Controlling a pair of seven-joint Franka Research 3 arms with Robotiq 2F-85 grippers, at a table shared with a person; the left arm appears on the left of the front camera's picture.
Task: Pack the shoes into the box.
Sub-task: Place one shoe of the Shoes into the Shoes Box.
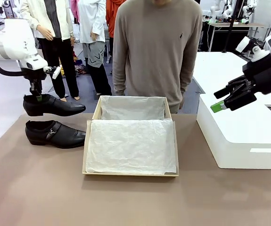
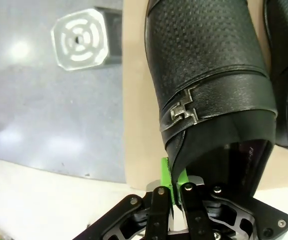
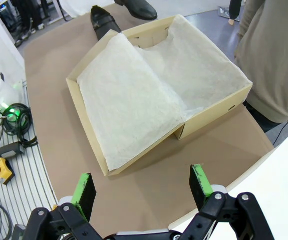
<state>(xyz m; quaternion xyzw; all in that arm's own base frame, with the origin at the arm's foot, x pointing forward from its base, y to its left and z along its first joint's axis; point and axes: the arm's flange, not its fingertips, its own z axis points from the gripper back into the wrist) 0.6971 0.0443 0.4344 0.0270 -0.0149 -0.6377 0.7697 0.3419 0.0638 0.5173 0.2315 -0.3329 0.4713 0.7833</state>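
My left gripper (image 1: 37,98) is shut on the heel rim of one black shoe (image 1: 55,106), holding it in the air at the table's left edge. In the left wrist view the green pads (image 2: 167,176) pinch the collar of that shoe (image 2: 204,75), its buckle facing the camera. The other shoe (image 1: 55,133) lies on the table just below it, toe toward the box. The tan box (image 1: 130,173) sits mid-table, open and lined with white tissue. My right gripper (image 1: 220,104) hangs open over the white block; from the right wrist its fingers (image 3: 83,192) frame the box (image 3: 211,112).
A large white block (image 1: 241,136) stands at the right of the table. A person in a beige sweater (image 1: 156,47) stands right behind the box at the far edge. Other people stand farther back on the left.
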